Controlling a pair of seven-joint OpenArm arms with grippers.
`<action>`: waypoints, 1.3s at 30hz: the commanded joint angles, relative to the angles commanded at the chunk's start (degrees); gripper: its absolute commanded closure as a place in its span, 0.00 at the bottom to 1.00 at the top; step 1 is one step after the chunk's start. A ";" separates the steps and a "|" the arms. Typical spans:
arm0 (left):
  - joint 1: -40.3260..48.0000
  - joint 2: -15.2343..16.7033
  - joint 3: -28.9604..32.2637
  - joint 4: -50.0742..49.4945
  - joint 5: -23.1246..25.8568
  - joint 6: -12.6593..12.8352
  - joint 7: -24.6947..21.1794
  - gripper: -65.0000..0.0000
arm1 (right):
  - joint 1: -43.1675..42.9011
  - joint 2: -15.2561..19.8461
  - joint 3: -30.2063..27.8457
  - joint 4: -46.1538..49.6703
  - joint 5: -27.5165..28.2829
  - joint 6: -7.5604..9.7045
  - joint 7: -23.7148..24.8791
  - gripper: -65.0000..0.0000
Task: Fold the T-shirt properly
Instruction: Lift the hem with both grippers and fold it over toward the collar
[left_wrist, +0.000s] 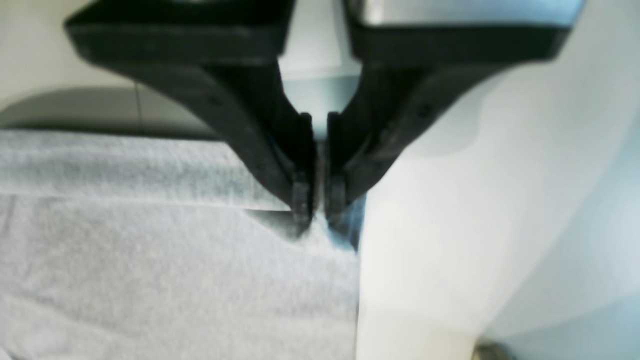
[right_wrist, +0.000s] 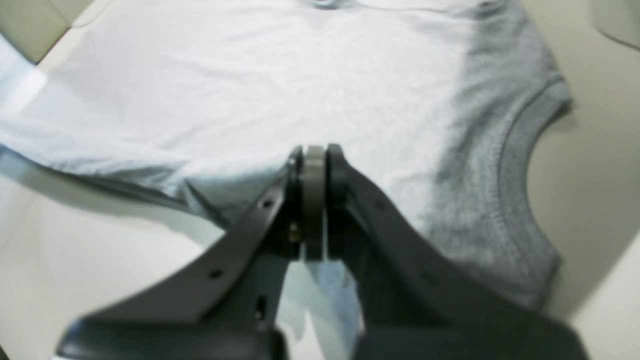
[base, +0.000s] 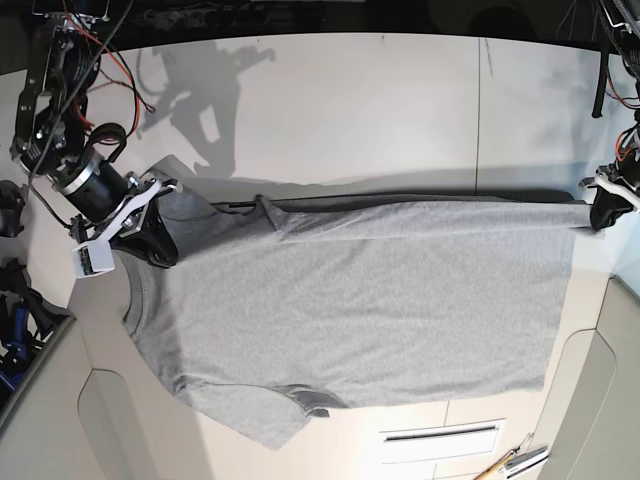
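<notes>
With the T-shirt spread between the tabletop's side edges, I pinch its hem corner in my left claw and apparently its shoulder side in my narrowed right claw, presumably to keep the folding edge taut.

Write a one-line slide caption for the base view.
Two grippers, left and right, work the far edge of a spread grey T-shirt.

Pale table, grey T-shirt spread across it, partly folded
</notes>
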 joint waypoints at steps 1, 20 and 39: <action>-1.77 0.00 0.90 -1.68 1.29 0.00 -0.81 1.00 | 2.40 0.00 -0.74 -2.71 0.15 0.09 0.02 1.00; -21.79 0.70 8.44 -20.04 8.87 0.00 -4.31 1.00 | 20.09 0.00 -4.44 -19.52 -5.01 0.87 0.26 1.00; -21.84 2.43 8.15 -26.40 8.39 0.00 -4.85 0.46 | 15.32 0.00 0.15 -31.28 0.44 0.70 0.33 0.64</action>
